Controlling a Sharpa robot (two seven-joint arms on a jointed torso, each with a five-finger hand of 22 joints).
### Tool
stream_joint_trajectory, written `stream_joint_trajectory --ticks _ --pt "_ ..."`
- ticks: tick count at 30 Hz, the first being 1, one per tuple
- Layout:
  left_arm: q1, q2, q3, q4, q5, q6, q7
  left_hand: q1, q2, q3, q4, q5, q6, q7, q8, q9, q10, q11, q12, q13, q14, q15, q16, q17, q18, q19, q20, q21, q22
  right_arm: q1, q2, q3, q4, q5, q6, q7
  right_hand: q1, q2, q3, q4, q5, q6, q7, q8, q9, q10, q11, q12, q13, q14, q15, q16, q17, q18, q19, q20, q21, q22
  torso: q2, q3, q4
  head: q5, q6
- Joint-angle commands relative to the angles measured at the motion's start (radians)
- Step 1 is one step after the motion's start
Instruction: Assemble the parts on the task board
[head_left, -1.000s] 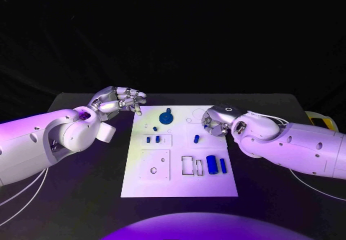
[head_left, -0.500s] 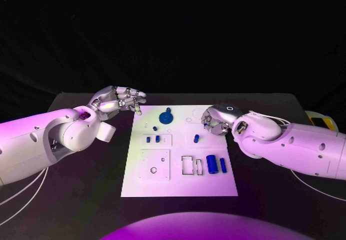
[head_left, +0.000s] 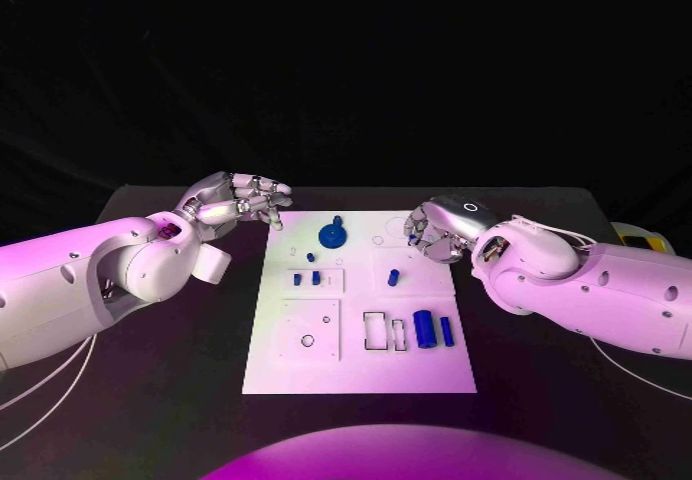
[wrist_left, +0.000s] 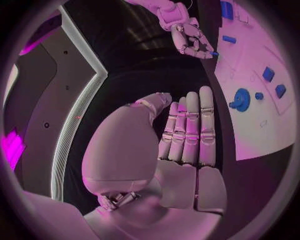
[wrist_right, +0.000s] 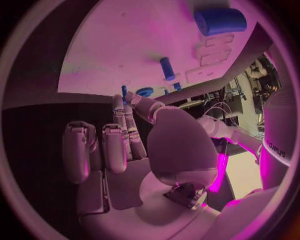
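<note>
The white rectangular task board (head_left: 361, 350) lies flat in the middle of the black table (head_left: 173, 370), between the two white arms.

The right hand (head_left: 436, 228) hovers over the board's far right edge. In the left wrist view a small blue peg (wrist_left: 214, 53) shows at its fingertips (wrist_left: 203, 51), pinched there; in the right wrist view the same peg's tip stands above the thumb and finger. The hand is grasping that peg, clear of the board surface.

The left hand (head_left: 238, 205) sits just off the board's far left corner, over the bare table. Its own wrist view shows its fingers (wrist_left: 190, 130) straight and side by side, with nothing in them; the hand is released.

Parts counted on the board in the head view:
- One blue gear-shaped disc with a stem (head_left: 333, 236), near the far edge, closest to the left hand but apart from it.
- Three short blue pegs in the left middle field (head_left: 307, 275).
- One short blue peg right of centre (head_left: 392, 276), a little below and left of the right hand's fingertips.
- One large blue cylinder (head_left: 424, 327) lying on its side at the right.
- One slim blue bar (head_left: 447, 331) just beside that cylinder.
</note>
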Motion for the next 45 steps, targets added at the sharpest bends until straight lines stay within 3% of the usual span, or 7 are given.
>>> stream_joint_trajectory --ticks 1,10,17,22,32,38,45 --pt "0.000 0.002 0.001 -0.001 0.006 0.016 0.008 0.008 -0.001 0.000 -0.006 0.001 0.001 0.006 -0.004 0.000 -0.005 -0.002 -0.004 -0.001 -0.006 0.003 -0.003 0.001 0.002 -0.001 0.003 0.000 0.001 0.004 -0.012 0.002 0.048 0.028 -0.042 0.010 0.008 -0.005 -0.001 -0.005 0.003 0.002 0.002 0.003 0.000 0.000 0.000 0.005 0.001 0.060 -0.004 0.001 0.050 -0.011 0.052 -0.007 -0.001 0.185 0.000 -0.0007 -0.0020 0.008 0.004" --pt "0.000 0.010 0.001 -0.009 0.006 0.015 0.014 0.008 -0.001 0.000 -0.006 0.001 0.001 0.006 -0.004 0.000 -0.005 -0.002 -0.004 -0.001 -0.006 0.003 -0.003 0.001 0.002 -0.001 0.003 0.000 0.001 0.001 0.003 0.005 0.144 0.039 -0.059 0.032 0.009 -0.005 -0.001 -0.005 0.005 0.000 0.003 0.002 0.000 0.000 0.001 0.005 0.001 0.059 -0.003 -0.003 0.045 -0.011 0.051 -0.007 -0.003 0.183 -0.001 -0.0010 0.0007 0.026 0.012" --pt "-0.001 0.023 0.001 -0.016 0.006 0.010 0.018 0.007 0.000 -0.001 -0.005 0.001 0.001 0.007 -0.005 0.000 -0.006 -0.001 -0.005 -0.001 -0.007 0.004 -0.002 0.002 0.002 -0.002 0.004 0.000 0.002 -0.018 0.051 0.005 0.168 0.037 -0.059 0.044 0.009 -0.005 0.000 -0.006 0.006 0.000 0.003 0.002 0.000 0.000 0.001 0.004 0.001 0.058 -0.003 -0.003 0.044 -0.010 0.051 -0.007 -0.004 0.183 -0.001 -0.0024 -0.0003 0.062 0.018" --pt "-0.001 0.037 0.001 -0.019 0.006 -0.001 0.029 0.008 0.001 -0.001 -0.006 0.001 0.001 0.007 -0.005 0.000 -0.006 -0.001 -0.005 -0.001 -0.007 0.004 -0.002 0.002 0.002 -0.002 0.004 0.000 0.002 -0.045 0.094 0.004 0.160 0.033 -0.052 0.054 0.009 -0.005 0.000 -0.006 0.006 0.000 0.003 0.002 0.001 0.000 0.001 0.004 0.001 0.058 -0.003 -0.004 0.042 -0.010 0.050 -0.007 -0.007 0.182 -0.001 -0.0010 0.0011 0.082 0.016" --pt "-0.001 0.068 0.000 -0.025 0.007 -0.002 0.036 0.009 0.002 -0.001 -0.006 0.002 0.002 0.007 -0.005 0.000 -0.005 -0.001 -0.005 0.000 -0.008 0.004 -0.003 0.003 0.002 -0.004 0.004 0.000 0.003 -0.103 0.171 -0.010 0.102 0.034 -0.033 0.067 0.010 -0.003 0.001 -0.006 0.007 -0.003 0.005 0.001 0.001 -0.002 0.002 0.002 0.000 0.057 -0.002 -0.006 0.039 -0.009 0.049 -0.007 -0.011 0.180 0.000 -0.0027 0.0011 0.120 0.012" --pt "-0.001 0.081 0.001 -0.029 0.007 0.010 0.026 0.008 0.002 -0.002 -0.006 0.001 0.001 0.007 -0.006 0.000 -0.005 -0.001 -0.005 0.000 -0.009 0.004 -0.003 0.003 0.002 -0.004 0.004 0.000 0.003 -0.127 0.195 -0.014 0.081 0.033 -0.026 0.067 0.009 -0.002 0.001 -0.006 0.008 -0.004 0.006 0.000 0.001 -0.003 0.003 0.002 0.000 0.056 -0.002 -0.008 0.035 -0.008 0.048 -0.007 -0.014 0.178 0.001 -0.0017 0.0003 0.137 0.011" --pt "-0.001 0.089 0.001 -0.032 0.007 0.012 0.022 0.005 0.003 -0.004 -0.004 0.001 0.001 0.008 -0.007 0.000 -0.005 0.000 -0.005 0.000 -0.010 0.005 -0.003 0.004 0.001 -0.006 0.005 0.000 0.003 -0.145 0.213 -0.016 0.065 0.025 -0.020 0.061 0.009 -0.002 0.001 -0.007 0.008 -0.005 0.006 0.000 0.001 -0.003 0.003 0.001 0.000 0.055 -0.002 -0.009 0.033 -0.008 0.048 -0.007 -0.015 0.178 0.001 -0.0013 0.0000 0.155 -0.001"
